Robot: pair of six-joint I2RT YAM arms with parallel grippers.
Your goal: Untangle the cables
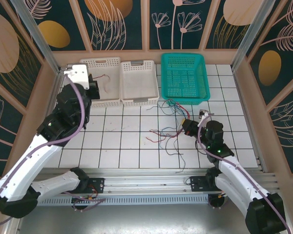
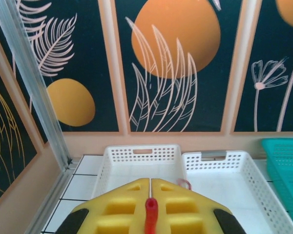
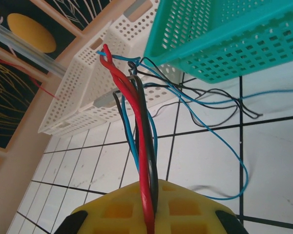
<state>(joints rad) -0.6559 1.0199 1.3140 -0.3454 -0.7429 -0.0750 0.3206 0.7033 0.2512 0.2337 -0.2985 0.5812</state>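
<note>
Top external view: a tiled table (image 1: 112, 141) carries three baskets in a row along its 12 o'clock edge. They are a left white basket (image 1: 101, 60), a middle white basket (image 1: 139, 62) and a teal basket (image 1: 183, 55). The cables (image 1: 168, 130) are thin red, black and blue wires lying in a loose tangle on the tiles, at about 4 o'clock from the table's centre. Stray strands run toward 12 o'clock as far as the foot of the teal basket. The right gripper (image 1: 186, 126) sits at the 3 o'clock side of the tangle, touching it. The left gripper (image 1: 95, 84) hangs over the left white basket at 10 o'clock, and a red cable (image 1: 104, 77) trails from it into that basket.

Left wrist view: the yellow fingers of the left gripper (image 2: 150, 183) are pressed together, and the red cable (image 2: 150, 214) is pinched in the seam between them. The left white basket (image 2: 142, 152) lies straight ahead at 12 o'clock, the middle white basket (image 2: 234, 158) at 2 o'clock and the teal basket (image 2: 285, 151) at 3 o'clock.

Right wrist view: the right gripper (image 3: 149, 187) is clamped on a bundle of the cables (image 3: 141, 126). Red, black and blue strands rise twisted together from between its fingers toward 12 o'clock. Blue and black strands fan out toward 3 o'clock over the tiles. The teal basket (image 3: 224, 39) stands at 1 o'clock and the middle white basket (image 3: 83, 92) at 10 o'clock.
</note>
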